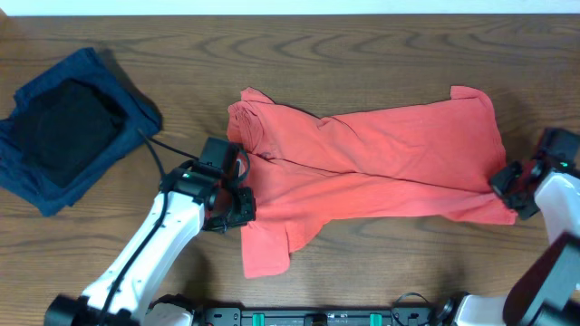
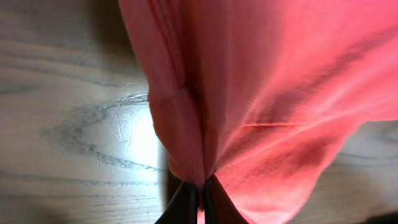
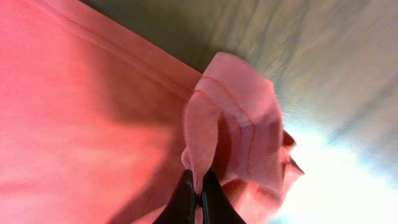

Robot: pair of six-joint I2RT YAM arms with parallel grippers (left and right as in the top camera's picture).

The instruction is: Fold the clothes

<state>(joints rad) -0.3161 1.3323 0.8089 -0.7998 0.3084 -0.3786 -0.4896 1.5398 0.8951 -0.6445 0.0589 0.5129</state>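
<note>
I see the coral-red short-sleeved cotton T-shirt [image 1: 381, 154] lying rumpled across the middle of the brown wooden table [image 1: 362, 54], plain side up, with one sleeve hanging toward 6 o'clock. My left gripper [image 1: 239, 208] sits at the shirt's 8 o'clock edge. In the left wrist view its jaws are clenched on a pinched ridge of red fabric. My right gripper [image 1: 506, 186] is at the shirt's 4 o'clock corner, jaws clamped on a bunched, stitched hem. At the table's 10 o'clock a folded navy-blue garment [image 1: 136, 104] lies with a black garment [image 1: 68, 127] on top.
</note>
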